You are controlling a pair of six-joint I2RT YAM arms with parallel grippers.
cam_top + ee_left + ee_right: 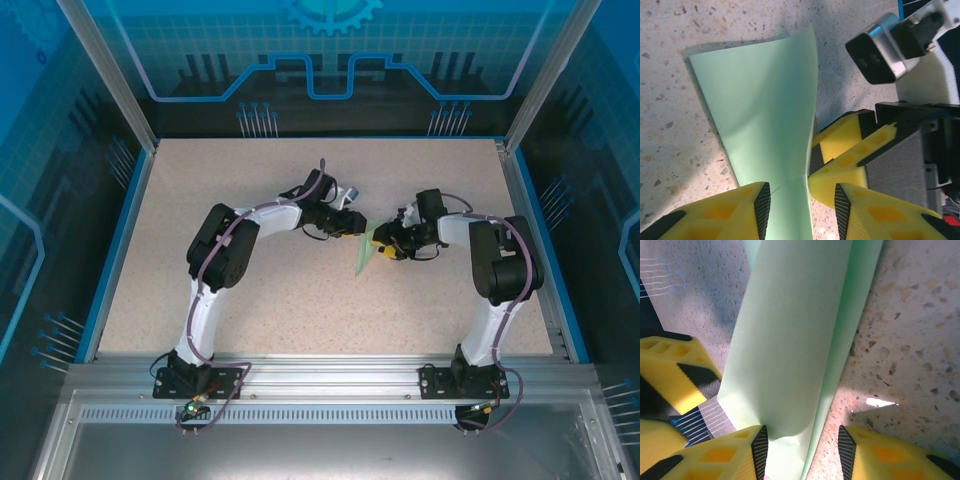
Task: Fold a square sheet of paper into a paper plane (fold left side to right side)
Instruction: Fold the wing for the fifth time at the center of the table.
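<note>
Mint-green sheet: the square sheet of paper (365,252) (765,100) (790,340) is bowed rather than flat, at mid-frame in the top view, between both arms' tips.
Edges: in the left wrist view its right edge curls and the sheet narrows to a waist low in the frame.
Open room: bare worktop (250,290) on every side.
Left pincer (357,226) (800,195): partly apart, paper between the pads, a gap at the right pad.
Right pincer (383,245) (801,440): partly apart likewise; one yellow finger (840,150) touches the sheet's edge.
Surface: speckled beige, blue rim (120,240).
Room: blue-printed panels (60,120).
</note>
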